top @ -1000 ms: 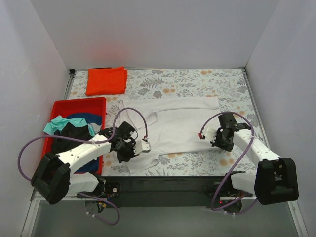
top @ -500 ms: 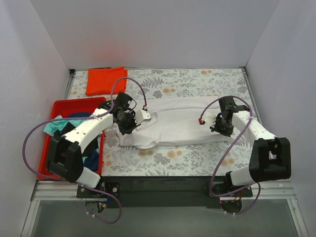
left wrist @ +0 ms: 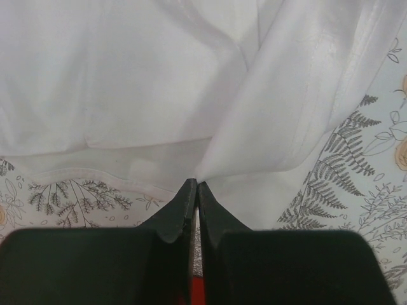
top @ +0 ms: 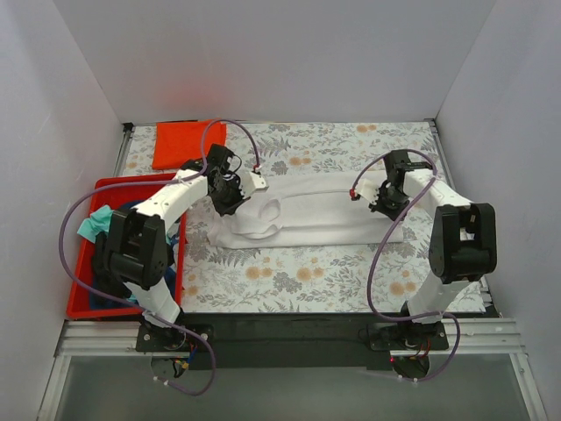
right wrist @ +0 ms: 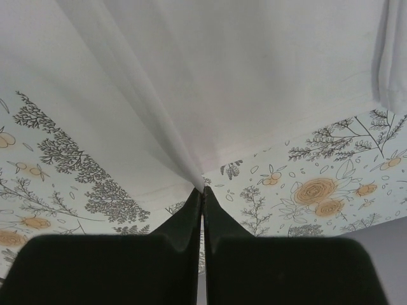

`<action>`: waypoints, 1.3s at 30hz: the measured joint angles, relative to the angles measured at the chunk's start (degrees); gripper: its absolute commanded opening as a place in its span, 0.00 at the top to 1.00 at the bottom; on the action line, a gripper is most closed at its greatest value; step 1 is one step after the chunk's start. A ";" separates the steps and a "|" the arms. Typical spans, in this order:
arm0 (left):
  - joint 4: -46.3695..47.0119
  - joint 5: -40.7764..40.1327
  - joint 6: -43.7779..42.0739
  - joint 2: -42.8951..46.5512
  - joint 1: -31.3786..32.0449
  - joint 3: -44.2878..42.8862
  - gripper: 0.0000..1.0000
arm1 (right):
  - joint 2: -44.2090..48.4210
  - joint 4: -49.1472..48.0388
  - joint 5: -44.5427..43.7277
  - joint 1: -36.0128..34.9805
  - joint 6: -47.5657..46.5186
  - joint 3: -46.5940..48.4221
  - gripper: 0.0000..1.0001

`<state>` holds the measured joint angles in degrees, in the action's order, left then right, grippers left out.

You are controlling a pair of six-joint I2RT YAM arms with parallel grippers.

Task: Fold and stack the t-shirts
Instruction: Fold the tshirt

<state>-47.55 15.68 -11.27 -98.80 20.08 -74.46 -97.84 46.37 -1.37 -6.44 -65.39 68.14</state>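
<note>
The large white t-shirt (top: 307, 215) lies across the middle of the floral table cover, folded lengthwise into a band. My left gripper (top: 230, 195) is shut on its left end; in the left wrist view the black jaws (left wrist: 196, 185) pinch a fold of the white t-shirt (left wrist: 159, 89). My right gripper (top: 387, 198) is shut on the right end; the right wrist view shows its jaws (right wrist: 201, 192) pinching the white t-shirt (right wrist: 210, 70) above the cover. An orange-red t-shirt (top: 186, 143) lies folded square at the back left. Teal, black and blue t-shirts (top: 103, 224) sit in the bin.
A red plastic bin (top: 101, 189) stands at the left edge of the table, partly under my left arm. White walls close in the back and both sides. Purple cables loop off both arms.
Both grippers have carried the near edge of the white t-shirt away from me toward the back, folding it over itself into a narrower band. Both arms are stretched farther out.
</note>
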 measured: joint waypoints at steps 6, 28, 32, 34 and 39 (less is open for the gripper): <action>0.96 0.00 -0.42 -2.84 -1.22 -1.38 1.00 | -3.39 0.00 0.02 0.11 -0.07 3.02 0.99; 2.71 0.87 -0.50 -4.33 -3.08 -1.95 1.00 | -10.01 0.04 -0.13 0.33 -0.31 8.76 0.99; 3.04 0.87 -0.26 -5.38 -3.10 -2.21 1.00 | -12.15 0.02 -0.17 0.33 0.04 10.40 0.99; 3.30 0.83 -0.22 -5.73 -3.10 -2.21 1.00 | -12.74 -0.07 -0.17 0.33 0.13 10.56 0.99; 4.42 0.39 0.20 -5.90 -3.10 -2.19 1.00 | -13.22 -0.07 -0.39 0.33 0.52 10.56 0.99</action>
<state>-43.13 16.08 -11.07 -104.71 16.97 -76.64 -111.07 46.30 -1.76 -6.11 -64.86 78.70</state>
